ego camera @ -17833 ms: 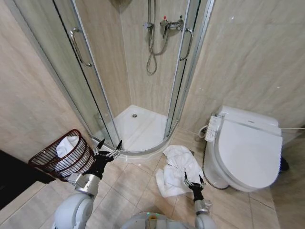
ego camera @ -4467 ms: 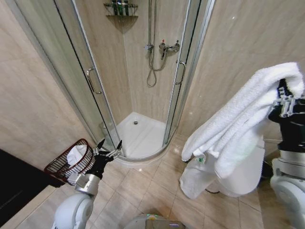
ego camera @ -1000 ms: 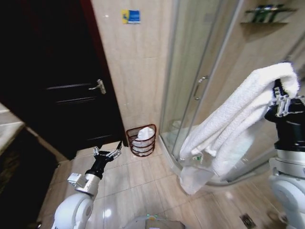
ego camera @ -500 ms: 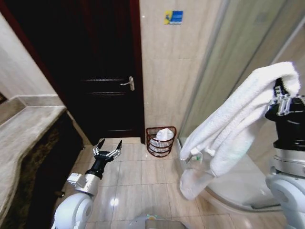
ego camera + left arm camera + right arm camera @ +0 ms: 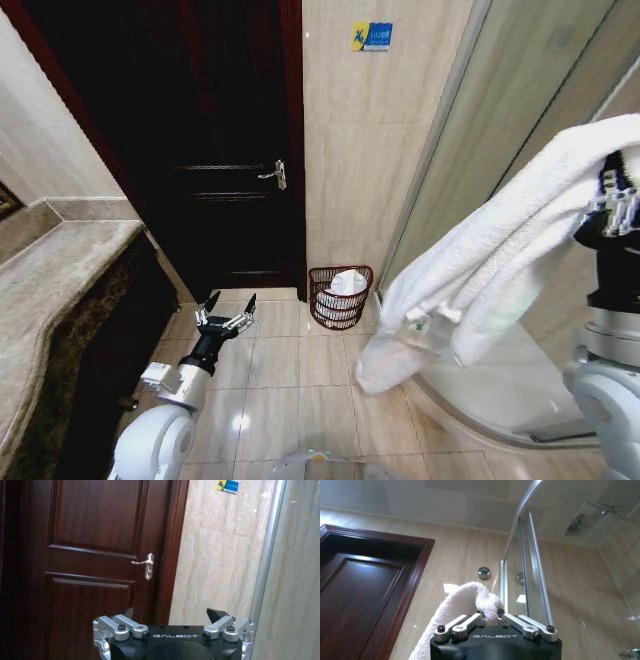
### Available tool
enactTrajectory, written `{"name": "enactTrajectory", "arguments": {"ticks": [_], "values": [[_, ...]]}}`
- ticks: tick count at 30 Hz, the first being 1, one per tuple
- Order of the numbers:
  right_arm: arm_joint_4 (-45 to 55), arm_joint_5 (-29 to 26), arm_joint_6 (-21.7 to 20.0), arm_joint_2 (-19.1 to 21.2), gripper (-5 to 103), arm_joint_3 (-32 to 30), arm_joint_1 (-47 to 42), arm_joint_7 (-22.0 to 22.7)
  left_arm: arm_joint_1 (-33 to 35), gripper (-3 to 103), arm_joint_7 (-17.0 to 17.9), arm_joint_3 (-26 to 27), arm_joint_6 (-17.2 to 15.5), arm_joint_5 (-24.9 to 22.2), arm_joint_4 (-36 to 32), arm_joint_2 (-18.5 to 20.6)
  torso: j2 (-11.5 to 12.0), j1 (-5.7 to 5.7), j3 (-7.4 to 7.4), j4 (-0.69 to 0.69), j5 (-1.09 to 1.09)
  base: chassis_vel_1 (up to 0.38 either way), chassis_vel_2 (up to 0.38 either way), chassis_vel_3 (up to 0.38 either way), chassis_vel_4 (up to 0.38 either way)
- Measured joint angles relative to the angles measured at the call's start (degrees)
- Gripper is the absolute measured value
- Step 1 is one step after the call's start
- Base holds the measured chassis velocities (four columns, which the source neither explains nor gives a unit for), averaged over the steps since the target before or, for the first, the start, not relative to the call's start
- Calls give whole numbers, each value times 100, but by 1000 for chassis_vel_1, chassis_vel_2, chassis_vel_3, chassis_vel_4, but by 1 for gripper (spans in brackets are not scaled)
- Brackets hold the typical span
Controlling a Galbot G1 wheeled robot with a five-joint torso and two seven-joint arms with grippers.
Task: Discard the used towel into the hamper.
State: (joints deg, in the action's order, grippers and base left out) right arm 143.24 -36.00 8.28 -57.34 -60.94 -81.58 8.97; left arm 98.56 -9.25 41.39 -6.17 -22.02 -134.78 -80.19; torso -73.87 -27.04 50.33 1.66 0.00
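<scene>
Head view shows our right gripper (image 5: 622, 195) raised high at the right, its fingers pinching one end of the used towel (image 5: 480, 270), so we judge the height keeps the long hanging cloth off the floor while we carry it. Our left gripper (image 5: 226, 312) is held low over the tiles with its fingers spread and nothing between them. The hamper (image 5: 339, 295) stands on the floor against the wall between the dark door (image 5: 200, 150) and the shower glass (image 5: 500, 130), just left of the towel's lower end in the view, and already holds a bundle of white cloth (image 5: 346, 283).

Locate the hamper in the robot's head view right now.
The hamper stands on the floor at mid-frame, against the tiled wall between the dark door and the shower glass, ahead of the open left gripper.
</scene>
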Motion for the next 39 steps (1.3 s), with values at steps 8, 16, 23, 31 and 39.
{"name": "enactTrajectory", "arguments": {"ticks": [8, 16, 23, 31, 39], "values": [[0, 11, -9, -11, 4, 2, -10, 6, 0, 99, 0, 0, 0, 0, 0, 0, 0, 0, 0, -1, 1, 39, 48, -49, -49], [0, 13, -9, -12, 4, -14, -33, 7, 0, 99, 0, -1, 0, 0, 0, 0, 1, 0, 0, 1, -1, 175, 164, -173, -161], [0, 11, -9, -9, 4, -19, -35, 12, 0, 99, -1, -1, 0, 0, 0, 0, 1, 0, 0, 1, 1, 260, 259, -260, -268], [-1, 8, -11, -9, 4, -20, -35, 16, 0, 99, 0, 0, 0, 0, 0, 0, 1, 0, 0, 1, -4, 314, 344, -329, -337], [1, 6, -11, -10, 4, -20, -34, 17, 0, 99, 0, 0, 0, 0, 0, 1, -1, 3, -2, -3, 5, 340, 337, -336, -332]]}}
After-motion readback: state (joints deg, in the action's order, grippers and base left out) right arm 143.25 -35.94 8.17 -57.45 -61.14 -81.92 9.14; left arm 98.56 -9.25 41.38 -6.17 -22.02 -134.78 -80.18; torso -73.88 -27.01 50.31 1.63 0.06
